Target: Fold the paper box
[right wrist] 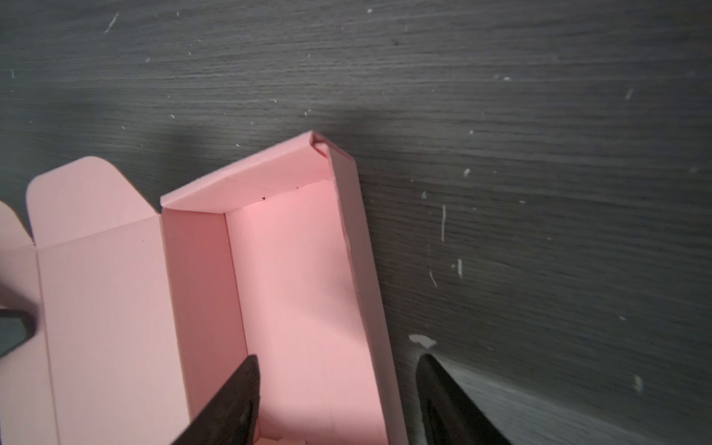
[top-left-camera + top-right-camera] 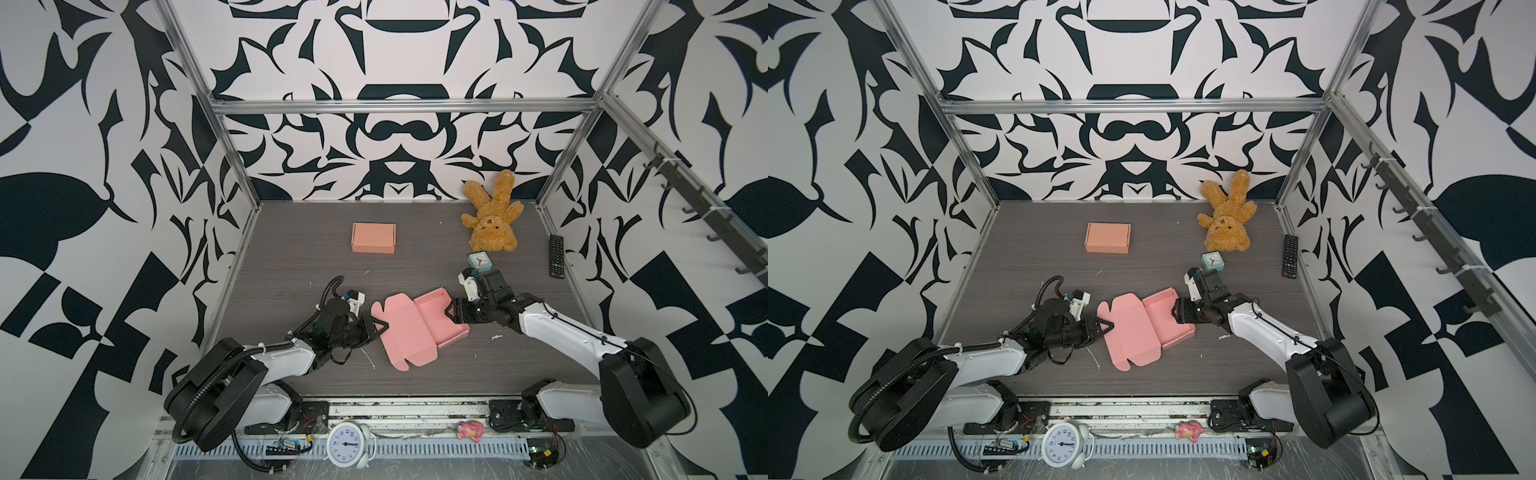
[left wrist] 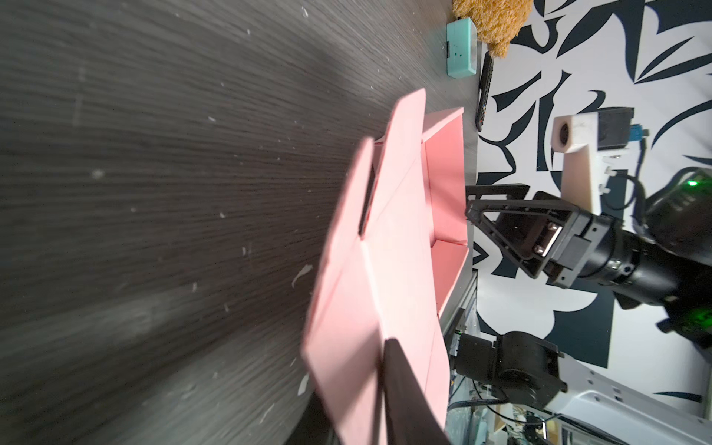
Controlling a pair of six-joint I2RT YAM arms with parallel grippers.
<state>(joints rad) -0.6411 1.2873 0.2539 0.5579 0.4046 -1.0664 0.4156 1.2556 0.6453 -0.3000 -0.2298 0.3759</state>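
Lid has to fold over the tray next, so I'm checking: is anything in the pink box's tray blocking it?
Yes. The right gripper straddles the pink paper box's wall, one of its fingers inside the tray. Otherwise the tray looks empty.

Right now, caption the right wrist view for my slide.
Open right claw straddling one wall of the half-folded pink box on a grey table.

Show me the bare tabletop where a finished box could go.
Free: grey wood table left of and between closed salmon-coloured cardboard box and half-folded pink paper box. Crowded: far right, around brown plush bear, teal clock, black remote.
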